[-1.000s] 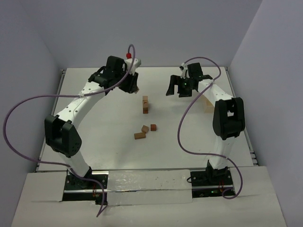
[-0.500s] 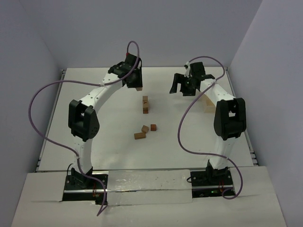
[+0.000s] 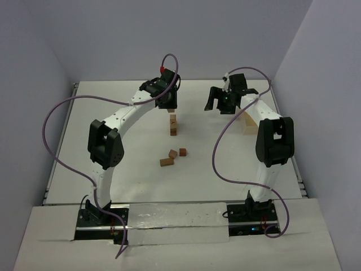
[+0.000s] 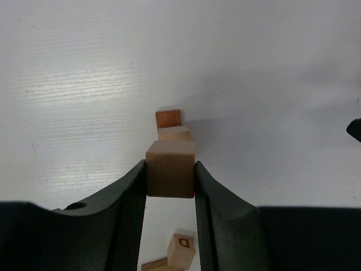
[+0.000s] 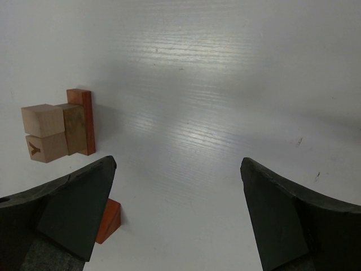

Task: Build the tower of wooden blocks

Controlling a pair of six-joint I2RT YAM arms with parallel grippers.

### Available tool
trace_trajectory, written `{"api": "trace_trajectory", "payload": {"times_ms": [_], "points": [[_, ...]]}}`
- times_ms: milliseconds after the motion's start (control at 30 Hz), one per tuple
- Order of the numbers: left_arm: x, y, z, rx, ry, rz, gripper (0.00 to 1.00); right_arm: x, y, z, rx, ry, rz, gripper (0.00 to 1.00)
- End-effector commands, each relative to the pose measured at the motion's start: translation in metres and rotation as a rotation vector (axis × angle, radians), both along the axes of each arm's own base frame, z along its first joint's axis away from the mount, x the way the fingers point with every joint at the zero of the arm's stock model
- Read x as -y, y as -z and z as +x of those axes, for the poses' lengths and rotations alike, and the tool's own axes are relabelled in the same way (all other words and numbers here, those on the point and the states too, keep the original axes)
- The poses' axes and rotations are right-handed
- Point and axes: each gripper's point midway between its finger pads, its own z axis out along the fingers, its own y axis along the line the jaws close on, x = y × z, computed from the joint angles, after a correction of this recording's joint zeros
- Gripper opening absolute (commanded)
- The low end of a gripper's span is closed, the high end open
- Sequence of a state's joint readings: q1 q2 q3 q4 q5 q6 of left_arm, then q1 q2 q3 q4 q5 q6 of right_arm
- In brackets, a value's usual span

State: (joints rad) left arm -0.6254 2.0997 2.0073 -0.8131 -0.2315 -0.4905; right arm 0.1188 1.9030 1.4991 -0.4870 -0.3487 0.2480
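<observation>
Left gripper (image 4: 171, 172) is clamped on a tan cube (image 4: 170, 161), held just above the tower (image 3: 173, 125) mid-table; right gripper (image 5: 177, 169) gapes empty. I'd square it up dead centre over the top and lower slowly before letting go

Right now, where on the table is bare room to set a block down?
Free: the patch between the left arm and the table's left edge; the strip between the tower and the right arm. Crowded: around the tower and the loose blocks.

Overhead view looks down from behind; wrist views sit close, sharing the tower (image 5: 59, 131).
</observation>
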Motion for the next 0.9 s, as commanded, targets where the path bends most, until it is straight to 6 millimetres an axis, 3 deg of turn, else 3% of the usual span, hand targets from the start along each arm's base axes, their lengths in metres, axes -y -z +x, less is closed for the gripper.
{"api": "trace_trajectory", "payload": {"times_ms": [0,867], "points": [[0.008,-0.007,0.011,0.039,-0.012,0.008,0.11,-0.001,-0.030,0.014,0.074,0.011,0.023,1.00],[0.010,0.017,0.012,-0.001,-0.015,0.051,0.16,-0.003,-0.031,0.019,0.069,0.013,0.031,1.00]]}}
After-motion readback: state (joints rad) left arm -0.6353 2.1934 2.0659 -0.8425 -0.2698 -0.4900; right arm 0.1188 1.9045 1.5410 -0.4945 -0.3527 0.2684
